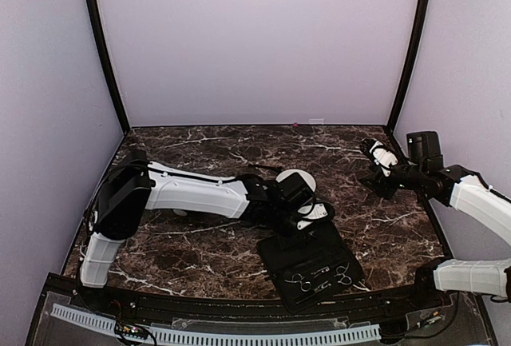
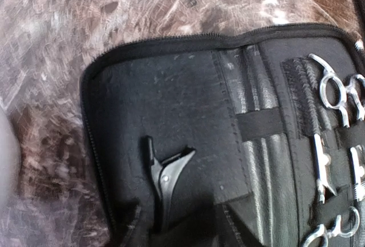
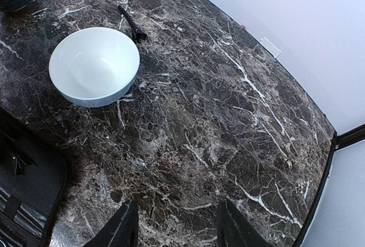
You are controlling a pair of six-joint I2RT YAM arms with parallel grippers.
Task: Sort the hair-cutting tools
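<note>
The table (image 1: 200, 142) is a dark brown marble slab with white veins. Pale lavender walls (image 1: 255, 42) close it in on three sides, with thin black posts (image 1: 102, 50) at the two back corners. A flat black case (image 1: 275, 254) lies open near the front edge, right of centre. Silvery scissors (image 1: 304, 284) with ring handles are strapped into its nearer half. The left wrist view shows those scissors on the right panel and a black clip (image 2: 165, 178) resting on the fabric of the left panel. The left gripper (image 1: 314, 212) hangs over the far edge of the case, and its fingers are apart. A white bowl (image 3: 94, 64) stands on the marble just beyond the case, partly hidden behind the left arm in the top view. A dark stick-like tool (image 3: 132, 24) lies flat on the table just past the bowl's far rim. The right gripper (image 3: 177, 210) is raised above the right side of the table, well apart from the case. Its fingers (image 3: 122, 230) are spread with only bare marble between them.
</note>
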